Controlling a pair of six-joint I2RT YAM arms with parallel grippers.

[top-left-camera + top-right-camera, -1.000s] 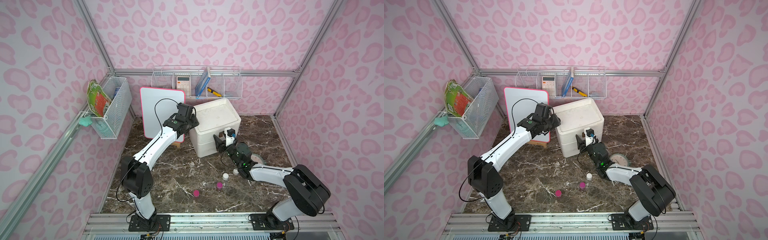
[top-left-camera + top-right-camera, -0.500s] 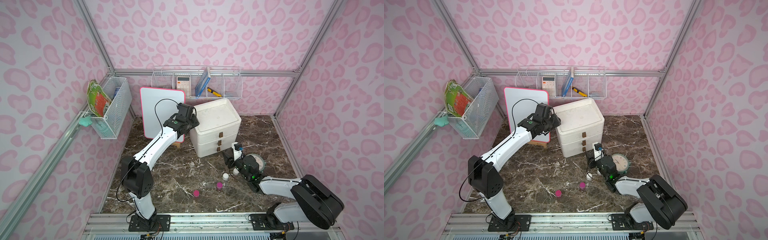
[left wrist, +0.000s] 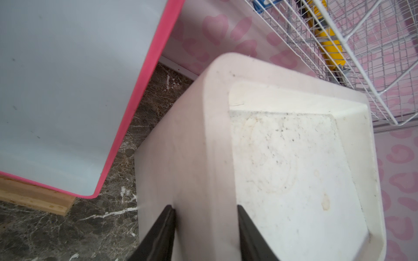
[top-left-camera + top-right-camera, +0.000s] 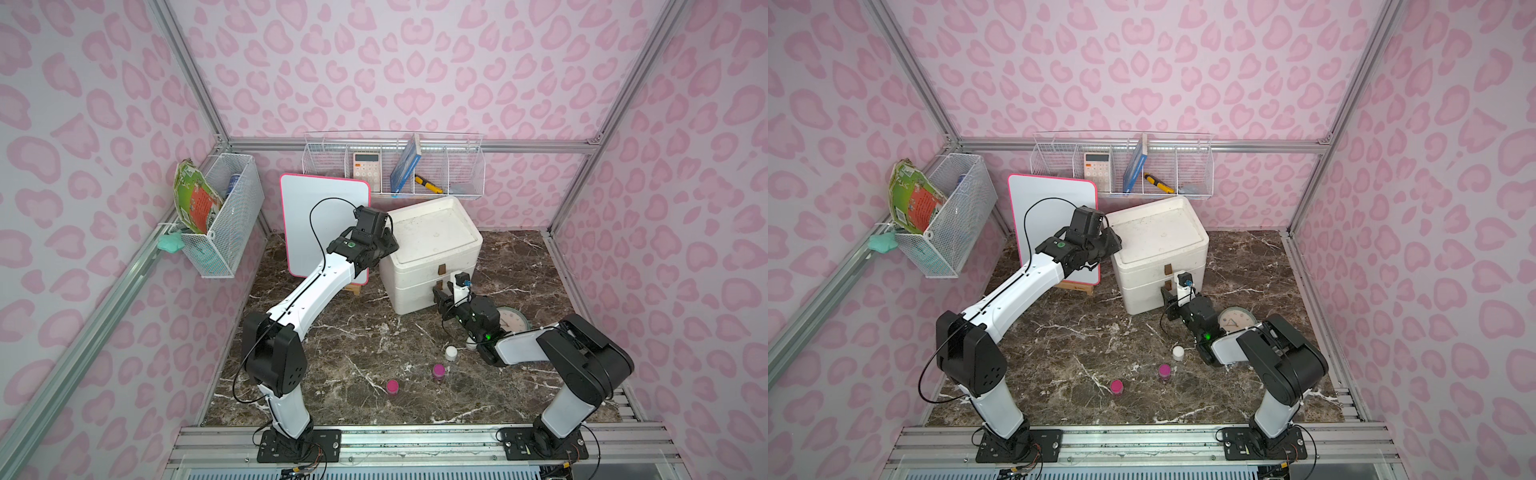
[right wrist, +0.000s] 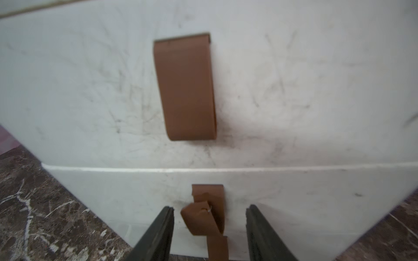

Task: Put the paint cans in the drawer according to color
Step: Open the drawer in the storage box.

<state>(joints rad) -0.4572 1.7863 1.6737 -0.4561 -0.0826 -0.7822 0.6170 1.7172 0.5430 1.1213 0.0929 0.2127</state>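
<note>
Right gripper (image 5: pixel 210 206) was shown spread around the lower tab (image 5: pixel 208 192), left gripper (image 3: pixel 205 206) clamped on the drawer (image 3: pixel 214 101) rim, by wrist views only; a white paint can (image 4: pixel 451 352) and two magenta paint cans (image 4: pixel 439 370) (image 4: pixel 392 385) on the floor (image 4: pixel 353 332) were caught only from above.

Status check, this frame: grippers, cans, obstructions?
Left gripper clamped on drawer unit's top rim. Right gripper open around lower pull tab. Drawers shut; white can, two magenta cans on table. Nothing blocking.
</note>
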